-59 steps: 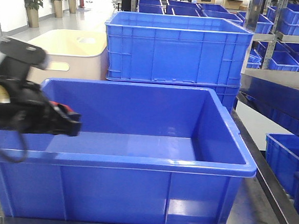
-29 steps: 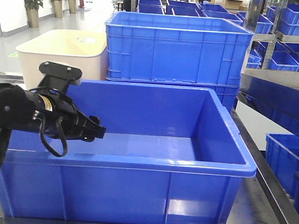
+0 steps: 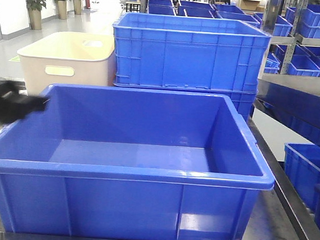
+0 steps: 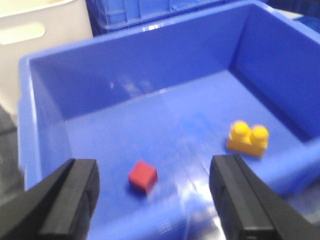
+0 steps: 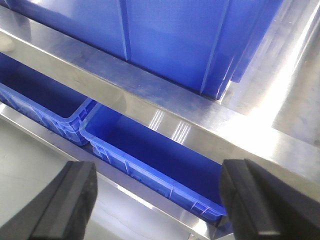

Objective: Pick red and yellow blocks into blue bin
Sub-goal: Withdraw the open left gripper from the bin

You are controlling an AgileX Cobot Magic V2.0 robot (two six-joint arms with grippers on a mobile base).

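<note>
The blue bin (image 3: 128,175) fills the front view and shows in the left wrist view (image 4: 47,115). In the left wrist view the red cube (image 4: 142,176) and the yellow studded brick (image 4: 247,139) lie on the bin's floor, apart from each other. My left gripper (image 4: 157,200) is open and empty above the bin's near wall. In the front view only a blurred dark part of the left arm (image 3: 10,105) shows at the bin's left rim. My right gripper (image 5: 160,202) is open and empty, over the steel table edge.
A cream tub (image 3: 68,61) with a handle slot stands behind the bin at left. Stacked blue crates (image 3: 189,53) stand behind it. Lower blue bins (image 5: 150,145) sit under the steel table edge (image 5: 165,107). Shelves with blue bins (image 3: 307,59) are at right.
My left arm has pulled back to the left, out of the bin, now only a blur at its left rim. The red thing seen at its jaws one second ago is no longer held.
</note>
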